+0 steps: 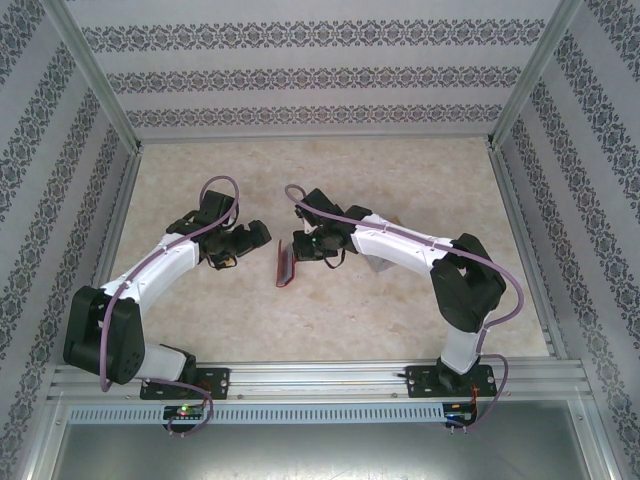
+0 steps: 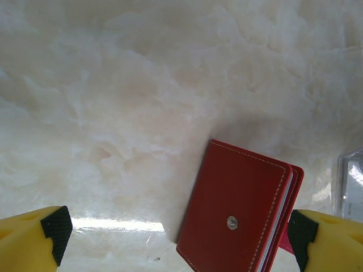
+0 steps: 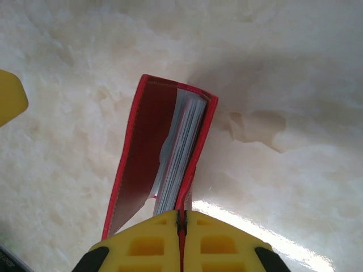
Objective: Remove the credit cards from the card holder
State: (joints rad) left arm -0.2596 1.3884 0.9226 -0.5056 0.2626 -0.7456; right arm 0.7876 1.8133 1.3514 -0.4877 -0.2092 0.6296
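The red card holder [image 1: 287,262] stands on edge on the marble table, half open, between my two grippers. My right gripper [image 3: 181,218] is shut on the near edge of one red cover of the card holder [image 3: 142,147]. Inside it a stack of thin grey edges [image 3: 184,141] shows; I cannot tell whether they are credit cards or sleeves. My left gripper [image 2: 178,238] is open wide, and the card holder [image 2: 238,209], with its metal snap, stands between the fingers close to the right one [image 2: 306,235]. A clear plastic box lies beyond it.
The marble tabletop [image 1: 330,170] is bare toward the back. Patterned walls and metal posts [image 1: 95,75] close in the sides. A yellow finger of the left gripper [image 3: 8,96] shows at the left edge of the right wrist view.
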